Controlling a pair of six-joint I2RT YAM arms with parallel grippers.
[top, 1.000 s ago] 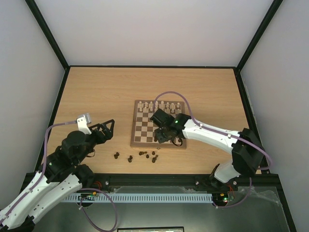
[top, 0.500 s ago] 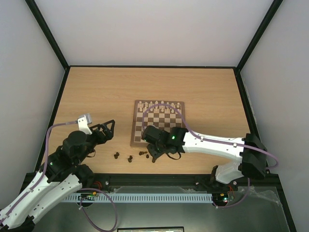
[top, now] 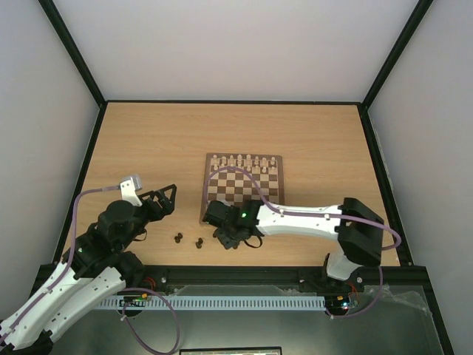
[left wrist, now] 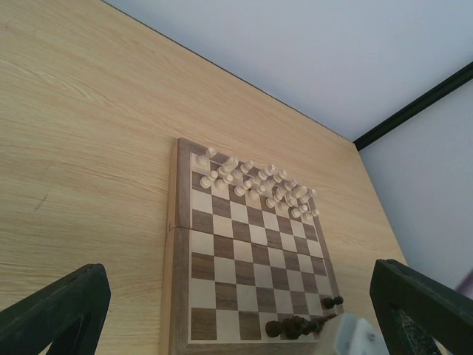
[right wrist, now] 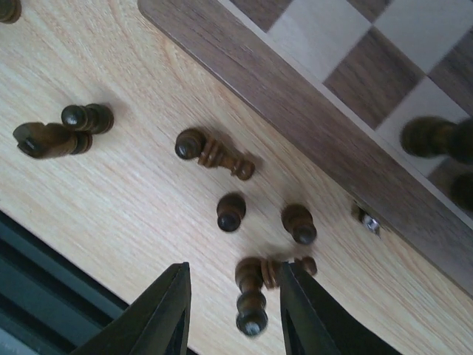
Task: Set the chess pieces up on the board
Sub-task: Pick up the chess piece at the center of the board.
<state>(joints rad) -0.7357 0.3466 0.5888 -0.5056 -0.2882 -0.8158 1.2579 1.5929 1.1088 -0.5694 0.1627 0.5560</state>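
The board [top: 222,191] lies mid-table, with cream pieces along its far rows. Several dark brown chess pieces lie loose on the table in front of it [top: 199,242]. In the right wrist view they show lying or standing: one on its side [right wrist: 214,154], one upright [right wrist: 230,211], a pair at the left [right wrist: 48,139]. My right gripper [top: 226,238] is open low over them, its fingers [right wrist: 164,310] either side of two touching pieces [right wrist: 251,296]. A few dark pieces stand on the board's near right corner [left wrist: 295,325]. My left gripper [top: 164,198] is open and empty, left of the board.
The cream pieces [left wrist: 255,181] fill the board's far two rows. A black frame runs along the table's near edge, close in front of the loose pieces [right wrist: 44,296]. A small metal clasp [right wrist: 367,220] sits on the board's near edge. Grey walls enclose the table.
My right arm has swung from the board's near right squares down and left, off the board, to the loose dark pieces on the table. The left arm has not moved.
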